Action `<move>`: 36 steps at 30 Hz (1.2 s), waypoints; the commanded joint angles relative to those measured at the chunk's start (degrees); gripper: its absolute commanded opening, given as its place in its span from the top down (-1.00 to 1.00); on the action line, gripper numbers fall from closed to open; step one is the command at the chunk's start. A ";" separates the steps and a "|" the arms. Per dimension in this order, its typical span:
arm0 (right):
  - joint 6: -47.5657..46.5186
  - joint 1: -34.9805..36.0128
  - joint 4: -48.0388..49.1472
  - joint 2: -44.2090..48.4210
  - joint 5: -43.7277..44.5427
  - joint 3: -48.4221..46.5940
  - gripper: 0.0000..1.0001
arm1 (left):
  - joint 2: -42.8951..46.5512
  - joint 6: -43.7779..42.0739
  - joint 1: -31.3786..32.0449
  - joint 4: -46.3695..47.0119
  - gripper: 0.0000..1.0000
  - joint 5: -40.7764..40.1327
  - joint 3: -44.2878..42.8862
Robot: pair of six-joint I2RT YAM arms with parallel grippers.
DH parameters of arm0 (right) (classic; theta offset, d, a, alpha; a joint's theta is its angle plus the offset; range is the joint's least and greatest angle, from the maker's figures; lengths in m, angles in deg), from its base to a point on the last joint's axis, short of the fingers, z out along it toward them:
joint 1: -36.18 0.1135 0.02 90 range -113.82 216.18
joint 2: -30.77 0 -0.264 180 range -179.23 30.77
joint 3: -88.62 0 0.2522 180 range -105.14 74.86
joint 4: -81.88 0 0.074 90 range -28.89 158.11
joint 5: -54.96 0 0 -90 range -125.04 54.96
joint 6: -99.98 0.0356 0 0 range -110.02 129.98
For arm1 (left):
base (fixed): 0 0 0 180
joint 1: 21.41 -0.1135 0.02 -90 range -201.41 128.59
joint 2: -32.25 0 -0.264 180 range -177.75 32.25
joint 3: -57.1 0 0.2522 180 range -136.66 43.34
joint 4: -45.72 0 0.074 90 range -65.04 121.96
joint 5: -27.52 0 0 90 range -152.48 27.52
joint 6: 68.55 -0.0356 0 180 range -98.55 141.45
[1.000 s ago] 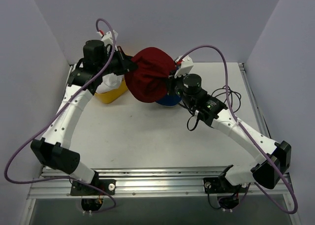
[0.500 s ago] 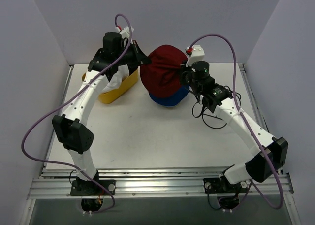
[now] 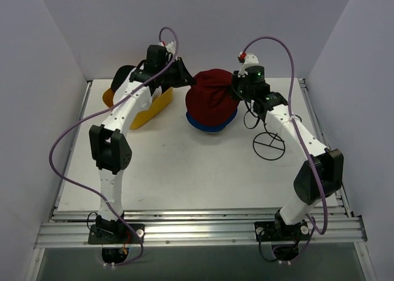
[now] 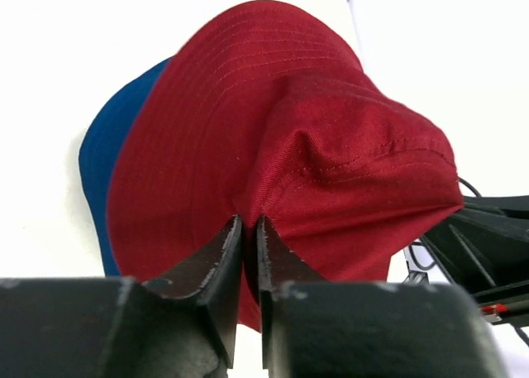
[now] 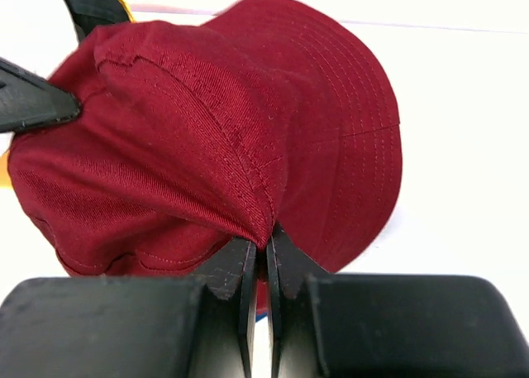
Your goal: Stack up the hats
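Maroon hat (image 3: pixel 209 96): draped over the blue hat (image 3: pixel 206 126).
Left gripper (image 3: pixel 191 81): fingers pinch its left edge.
Right gripper (image 3: pixel 234 87): clamped tight on its right edge.
Yellow basket (image 3: pixel 154 106): just left; black cap (image 3: pixel 123 77) at its far end.
Wire frame (image 3: pixel 269 144): right, on the white table (image 3: pixel 184 170).

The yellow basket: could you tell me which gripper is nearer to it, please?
Left. The left gripper sits just beside the yellow basket, at the maroon hat's near side; the right gripper pinches the hat's opposite side, farther away.

Blue hat (image 3: pixel 209 127) mostly beneath maroon hat (image 3: pixel 211 99)
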 commanded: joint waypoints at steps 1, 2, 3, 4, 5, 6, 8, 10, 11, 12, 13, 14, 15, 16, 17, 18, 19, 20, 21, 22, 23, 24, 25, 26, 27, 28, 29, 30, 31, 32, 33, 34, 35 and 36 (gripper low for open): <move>0.49 -2.19 -1.33 -1.07 -0.71 -4.19 1.00 | -1.53 -0.97 -1.28 -1.33 0.59 -1.02 -4.89; 0.49 -2.45 -1.86 -1.42 -1.06 -4.28 1.00 | -1.71 -1.84 -1.37 -2.29 0.52 -1.37 -5.06; 0.40 -2.71 -1.95 -1.77 -1.33 -4.36 1.00 | -1.62 -2.37 -1.46 -2.56 0.31 -1.37 -5.07; 0.58 -3.06 -2.04 -1.95 -1.85 -4.63 0.96 | -1.10 -2.90 -1.55 -2.31 0.21 -1.55 -3.93; 0.67 -3.76 -2.04 -1.95 -2.47 -4.80 0.81 | -0.40 -3.60 -1.63 -0.48 0.09 -1.72 -2.44; 0.75 -4.29 -1.95 -1.78 -4.65 -4.89 0.72 | 1.96 -3.69 -1.90 1.02 -0.15 -2.07 -0.52; 1.80 -5.61 -1.43 -1.17 -7.82 -5.07 0.51 | 4.87 -3.61 -2.51 6.45 -0.31 -2.95 6.42; 2.86 -7.54 -0.47 -0.37 -10.29 -4.81 0.41 | 8.65 -3.00 -3.83 9.28 -0.42 -3.66 10.73; 3.73 -8.16 0.15 0.41 -10.99 -4.11 0.34 | 9.53 -2.82 -4.27 11.91 -0.43 -3.48 14.58; 4.18 -9.56 0.59 0.68 -12.04 -3.93 0.31 | 10.41 -2.64 -4.71 12.98 -0.43 -2.87 16.45; 4.79 -10.18 1.03 0.86 -13.79 -3.66 0.28 | 11.72 -2.46 -5.15 14.21 -0.43 -2.43 18.12; 6.19 -10.88 3.04 0.95 -14.85 -3.40 0.25 | 12.17 -2.46 -5.32 16.13 -0.43 -1.82 21.01; 6.99 -12.45 3.84 0.78 -16.17 -2.96 0.24 | 12.78 -2.55 -5.33 17.11 -0.43 -0.59 22.34; 7.95 -13.25 5.24 0.43 -19.23 -2.78 0.22 | 13.05 -2.72 -5.33 19.47 -0.43 0.03 23.75; 8.66 -14.04 5.69 -0.88 -20.65 -2.87 0.22 | 13.32 -2.55 -5.15 21.15 -0.43 0.64 25.24; 9.62 -14.66 5.96 -1.51 -21.71 -3.22 0.21 | 13.67 -2.38 -4.98 22.56 -0.43 1.43 27.87; 9.89 -15.62 6.31 -2.21 -23.37 -3.31 0.21 | 13.76 -2.38 -4.63 24.22 -0.43 2.31 28.85; 10.16 -15.90 6.66 -3.00 -24.17 -3.40 0.19 | 13.76 -2.38 -4.54 24.85 -0.43 2.58 29.64; 11.12 -16.25 7.18 -3.44 -24.88 -3.31 0.18 | 13.93 -2.38 -4.54 25.64 -0.43 2.76 31.30; 11.73 -17.12 8.49 -3.79 -25.67 -3.05 0.17 | 14.11 -2.11 -4.45 26.86 -0.43 3.11 32.36; 12.44 -17.48 9.29 -4.67 -27.42 -2.96 0.14 | 14.20 -1.85 -4.45 29.31 -0.44 3.54 33.25; 13.23 -17.91 10.08 -5.28 -28.22 -2.96 0.13 | 14.20 -1.59 -4.45 30.64 -0.44 3.90 34.04; 14.71 -18.35 11.13 -5.81 -28.92 -3.39 0.12 | 14.11 -1.06 -4.45 32.31 -0.44 4.25 35.35; 15.25 -19.05 11.40 -7.30 -30.32 -3.75 0.10 | 14.02 -0.62 -4.45 34.24 -0.45 5.47 35.97; 15.60 -19.15 11.41 -8.10 -30.51 -4.36 0.09 | 13.76 -0.18 -4.45 35.22 -0.45 6.18 36.50; 16.04 -19.24 11.06 -8.80 -30.60 -5.06 0.07 | 13.67 0.34 -4.45 37.05 -0.45 6.71 37.81; 16.31 -19.32 10.88 -10.63 -30.86 -6.81 0.05 | 13.67 0.61 -4.45 37.77 -0.45 6.89 38.52; 16.57 -19.41 10.62 -11.70 -31.99 -7.70 0.04 | 13.76 0.70 -4.36 38.38 -0.46 6.80 39.14; 16.84 -19.50 9.66 -12.66 -32.35 -8.75 0.03 | 13.67 0.79 -4.36 38.91 -0.46 6.71 39.67; 17.01 -19.59 9.21 -14.59 -32.53 -10.50 0.00 | 13.67 0.61 -4.36 39.18 -0.46 6.45 40.19; 17.19 -19.76 8.95 -15.30 -32.62 -11.13 -0.01 | 13.67 0.44 -4.36 38.83 -0.47 5.41 40.37; 17.45 -19.85 8.95 -15.92 -32.88 -11.39 -0.01 | 13.58 0.26 -4.36 39.18 -0.49 5.22 40.55; 18.24 -20.03 9.47 -16.97 -33.32 -11.40 -0.01 | 13.49 0.44 -4.36 39.70 -0.50 5.39 40.98; 18.68 -20.29 9.91 -17.42 -33.76 -11.31 -0.01 | 13.15 0.79 -4.36 40.32 -0.50 6.53 41.25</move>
